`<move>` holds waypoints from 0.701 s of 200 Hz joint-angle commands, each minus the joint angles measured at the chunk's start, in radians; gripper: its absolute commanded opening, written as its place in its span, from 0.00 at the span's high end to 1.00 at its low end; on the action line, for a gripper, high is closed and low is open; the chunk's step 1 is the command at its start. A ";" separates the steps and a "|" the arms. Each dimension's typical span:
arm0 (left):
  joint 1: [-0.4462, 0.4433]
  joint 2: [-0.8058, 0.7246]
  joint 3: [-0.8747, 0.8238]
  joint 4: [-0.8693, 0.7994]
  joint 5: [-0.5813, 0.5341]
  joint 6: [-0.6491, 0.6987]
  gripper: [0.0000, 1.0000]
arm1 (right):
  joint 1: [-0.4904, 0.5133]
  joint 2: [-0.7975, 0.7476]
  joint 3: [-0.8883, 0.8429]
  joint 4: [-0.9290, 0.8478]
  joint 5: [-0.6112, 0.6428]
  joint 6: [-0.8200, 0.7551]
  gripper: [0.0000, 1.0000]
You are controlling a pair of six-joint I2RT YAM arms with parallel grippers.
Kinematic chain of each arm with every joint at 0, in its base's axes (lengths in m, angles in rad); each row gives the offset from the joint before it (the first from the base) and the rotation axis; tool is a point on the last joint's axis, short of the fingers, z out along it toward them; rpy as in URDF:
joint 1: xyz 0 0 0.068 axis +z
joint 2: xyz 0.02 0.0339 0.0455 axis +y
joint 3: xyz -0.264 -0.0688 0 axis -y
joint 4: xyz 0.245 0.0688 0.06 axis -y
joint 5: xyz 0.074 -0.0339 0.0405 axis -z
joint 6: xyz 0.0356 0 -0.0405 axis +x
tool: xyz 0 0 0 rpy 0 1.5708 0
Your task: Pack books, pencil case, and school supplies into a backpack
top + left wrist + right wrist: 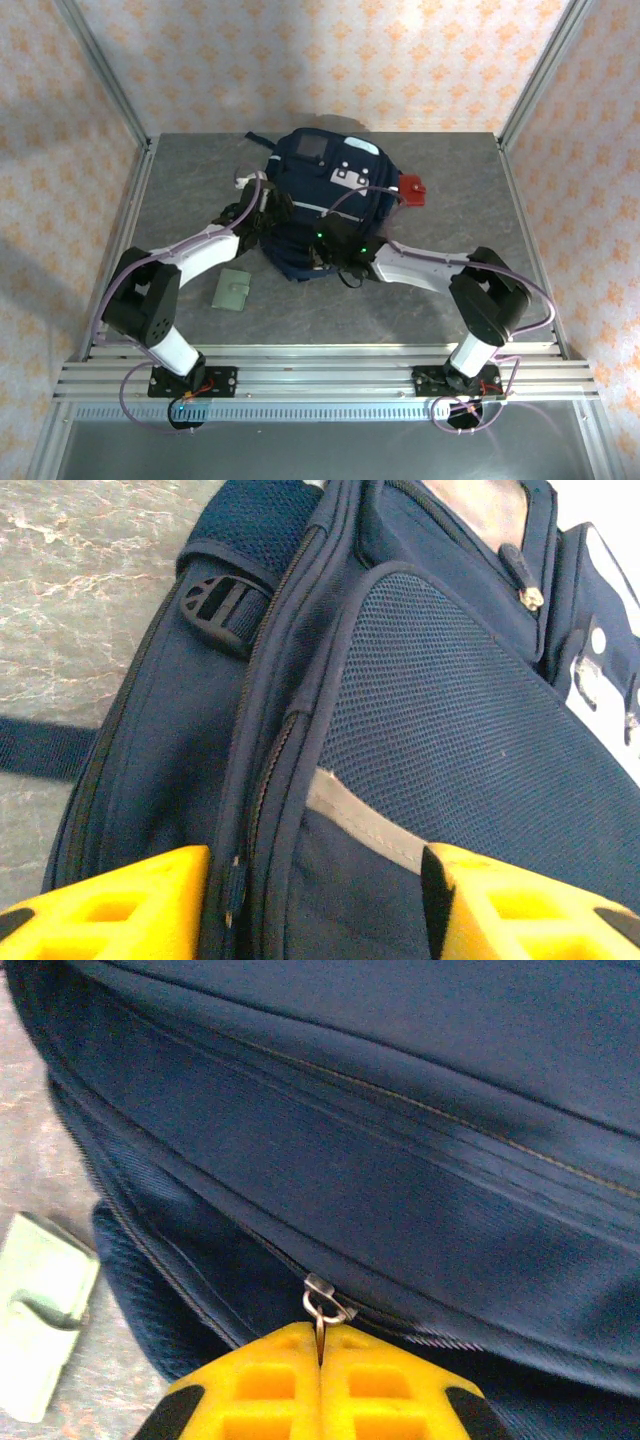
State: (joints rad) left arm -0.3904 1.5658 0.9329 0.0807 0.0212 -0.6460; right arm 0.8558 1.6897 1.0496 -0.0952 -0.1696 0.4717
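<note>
The navy backpack [322, 185] lies in the middle of the table, front patches up. My left gripper [262, 214] is at its left side. In the left wrist view that gripper [315, 910] is open, its yellow fingers [110, 908] straddling the backpack's [440, 730] zipper seam and grey stripe. My right gripper [335, 250] is at the near edge of the bag. Close up, this gripper [320, 1345] is shut on the metal zipper pull [322, 1305]. Of the school supplies, a red square [412, 188] lies by the bag's right side and a pale green wallet [232, 290] at front left. The books and pencil case are out of view.
The pale green wallet [40, 1310] lies on the grey tabletop just left of the right gripper. A dark strap [45, 748] trails onto the table left of the bag. Aluminium frame posts [120, 95] and patterned walls close in the table.
</note>
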 commanded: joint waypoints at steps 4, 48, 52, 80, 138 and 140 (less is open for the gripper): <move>-0.018 -0.152 -0.104 0.026 0.039 -0.061 0.39 | 0.009 0.015 0.052 0.077 -0.055 0.009 1.00; -0.088 -0.240 -0.256 0.114 0.052 -0.204 0.31 | 0.004 0.013 0.047 0.084 -0.067 0.002 1.00; -0.097 -0.233 -0.258 0.126 0.052 -0.211 0.30 | 0.004 0.012 0.046 0.084 -0.067 0.001 1.00; -0.136 -0.145 -0.212 0.160 0.062 -0.245 0.27 | 0.004 0.009 0.036 0.095 -0.071 0.007 1.00; -0.156 0.001 -0.152 0.208 0.025 -0.281 0.27 | 0.003 -0.005 0.015 0.112 -0.079 0.008 1.00; -0.156 0.006 -0.151 0.210 0.021 -0.283 0.28 | 0.004 -0.005 0.014 0.112 -0.079 0.007 1.00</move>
State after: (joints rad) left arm -0.5369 1.5192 0.7414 0.2150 0.0662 -0.9001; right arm 0.8539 1.7050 1.0622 -0.0605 -0.2077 0.4786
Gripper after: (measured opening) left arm 0.744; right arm 0.044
